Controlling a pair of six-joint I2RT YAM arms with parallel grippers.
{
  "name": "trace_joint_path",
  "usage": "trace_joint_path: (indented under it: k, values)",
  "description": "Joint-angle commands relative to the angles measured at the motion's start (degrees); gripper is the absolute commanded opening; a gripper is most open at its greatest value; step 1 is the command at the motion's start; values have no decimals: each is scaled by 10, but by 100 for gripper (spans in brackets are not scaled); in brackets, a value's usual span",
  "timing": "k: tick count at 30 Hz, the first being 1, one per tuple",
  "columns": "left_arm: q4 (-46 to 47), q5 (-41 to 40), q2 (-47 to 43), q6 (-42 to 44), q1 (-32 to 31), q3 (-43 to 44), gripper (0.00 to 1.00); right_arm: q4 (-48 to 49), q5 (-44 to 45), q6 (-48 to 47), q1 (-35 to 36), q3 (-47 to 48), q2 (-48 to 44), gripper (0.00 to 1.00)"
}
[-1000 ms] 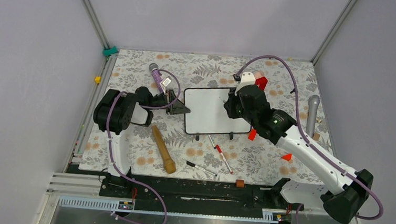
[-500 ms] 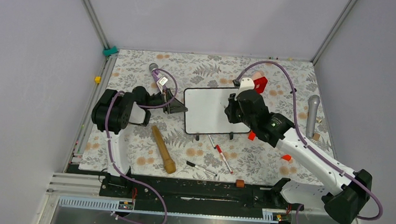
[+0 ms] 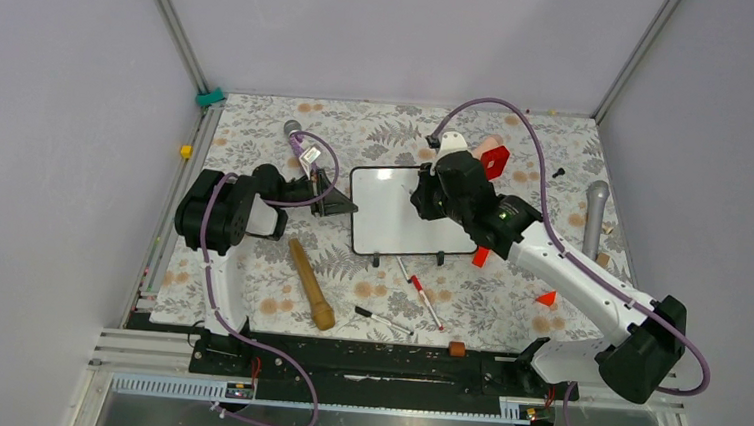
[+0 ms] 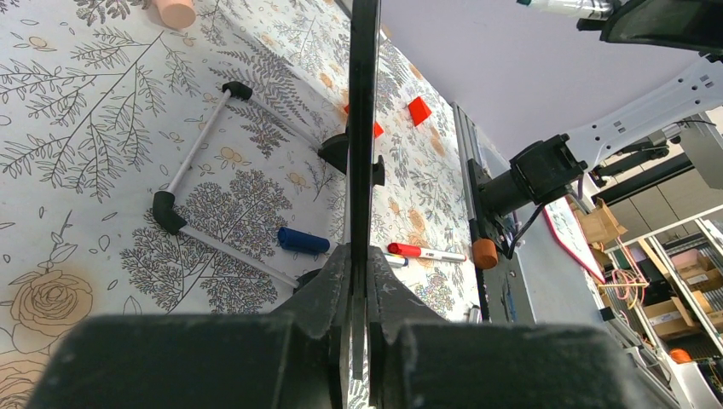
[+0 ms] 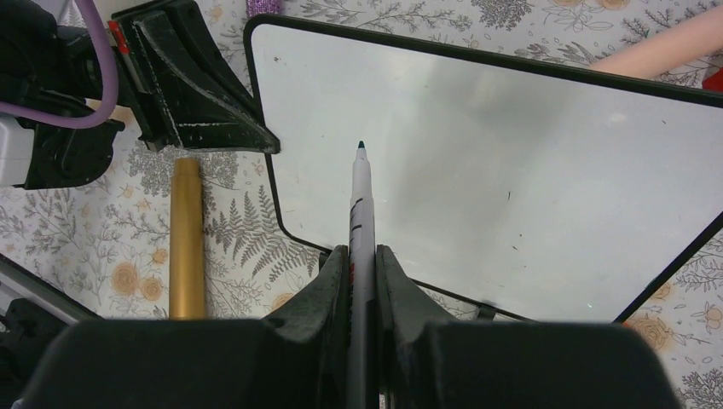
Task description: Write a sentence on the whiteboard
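**Counts.** Two arms, two tools, one board, four markers, two microphones, one wooden cylinder.

**Task object.** The small rectangular whiteboard [image 3: 389,219], with a thin black frame, rounded corners and two little black feet, sits at the middle of the desk [image 3: 259,265], its glossy white face turned upward.

**Tools.** The left tool [image 4: 358,264] is clenched on the board's left edge, which shows edge-on between its fingers. The right tool [image 5: 361,256] is grasping a white-barrelled marker with a dark green tip [image 5: 360,200], held over the board's left half; contact of tip and board cannot be told.

**Loose items.**
- Red-and-white marker [image 3: 425,295], blue-capped marker and black-ended marker [image 3: 383,320], near the board's feet
- Wooden cylinder [image 3: 308,280]
- Purple-bodied microphone [image 3: 299,145]
- Grey microphone [image 3: 595,213]

**Setting.** Floral-print cloth covers the desk; pale grey walls stand on three sides.
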Motion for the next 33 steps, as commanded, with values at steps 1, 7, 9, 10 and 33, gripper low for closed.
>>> trace_joint_path:
  k: [1,7,9,10,33]
  values:
    - [31,19,4,0,2,10,0,9,-14,7,-2,29,1,0]
    - [31,26,1,-12,-1,11,0,17,-5,8,-3,4,-20,0]
    - [32,20,5,-41,-4,12,0,22,-1,8,-2,-5,-30,0]
    - [32,16,7,-55,-4,13,0,25,0,9,-3,-9,-33,0]
    - [31,72,16,-76,-12,26,0,53,6,-5,-2,-30,-41,0]
